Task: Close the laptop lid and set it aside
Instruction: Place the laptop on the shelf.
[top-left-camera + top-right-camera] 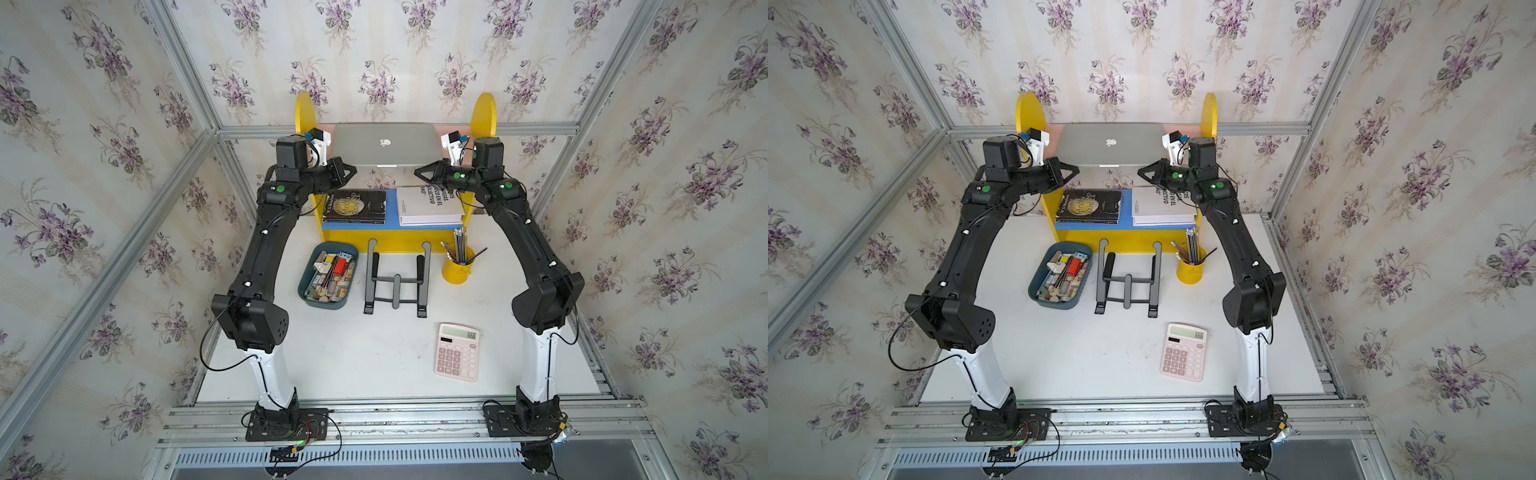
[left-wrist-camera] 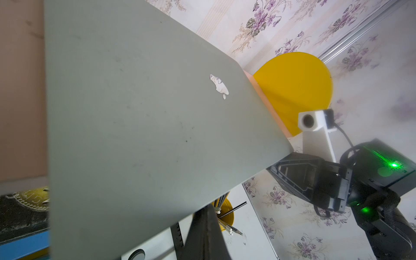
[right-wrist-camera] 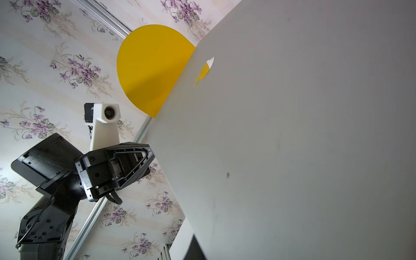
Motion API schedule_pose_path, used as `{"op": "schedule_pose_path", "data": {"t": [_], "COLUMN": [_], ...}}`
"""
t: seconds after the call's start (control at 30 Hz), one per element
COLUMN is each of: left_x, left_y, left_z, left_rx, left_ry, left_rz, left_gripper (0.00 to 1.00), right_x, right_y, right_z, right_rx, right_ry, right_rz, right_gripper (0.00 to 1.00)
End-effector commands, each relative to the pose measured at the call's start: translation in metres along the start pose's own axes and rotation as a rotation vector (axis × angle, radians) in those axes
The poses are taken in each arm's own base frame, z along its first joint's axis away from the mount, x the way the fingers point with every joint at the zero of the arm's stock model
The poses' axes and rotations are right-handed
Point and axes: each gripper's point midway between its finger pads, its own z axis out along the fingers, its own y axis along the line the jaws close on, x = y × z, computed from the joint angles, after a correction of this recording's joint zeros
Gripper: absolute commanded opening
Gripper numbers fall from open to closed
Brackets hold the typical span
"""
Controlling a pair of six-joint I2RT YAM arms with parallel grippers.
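Judging by how things lie, the task looks still under way: the laptop (image 1: pixel 384 160) is tilted up off the pink top board (image 2: pixel 22 90) of the yellow shelf unit (image 1: pixel 390 241) at the far side. The laptop lid (image 1: pixel 1092 141) is fully down, logo up, and no screen or keyboard shows. The black folding stand (image 1: pixel 397 278) on the table nearer the robot is bare. The left gripper (image 1: pixel 352 170) and right gripper (image 1: pixel 417 173) sit at the laptop's near left and near right corners, pointing inward. The left one has its fingers pressed together; the right one's are just short of shut, most likely stopped by something thin between them. Whether their tips touch the underside of the near edge cannot be told. What seems left is laying the laptop flat, pulling both arms clear, and perhaps nudging the laptop farther back.
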Motion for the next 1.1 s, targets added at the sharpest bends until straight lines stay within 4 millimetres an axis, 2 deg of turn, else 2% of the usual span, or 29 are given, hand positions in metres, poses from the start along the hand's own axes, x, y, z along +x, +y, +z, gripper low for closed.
{"op": "schedule_pose_path", "data": {"t": [0.0,0.5,1.07], "left_x": [-0.006,-0.019,-0.029], "left_y": [-0.002,0.009,0.018], "left_z": [0.001,0.012,0.019], "left_rx": [0.016,0.026,0.030], "left_ry": [-0.009,-0.018,-0.034], "left_rz": [0.026,0.017,-0.001], "left_gripper": [0.00,0.00,0.00], "right_x": [-0.012,-0.032,-0.036], "right_y": [0.010,0.005,-0.005], "right_z": [-0.001,0.000,-0.001], "right_rx": [-0.050,-0.130,-0.147], "right_ry": [-0.032,-0.069,-0.070], "right_rz": [-0.022,0.023,0.037], "right_gripper": [0.09,0.09,0.14]}}
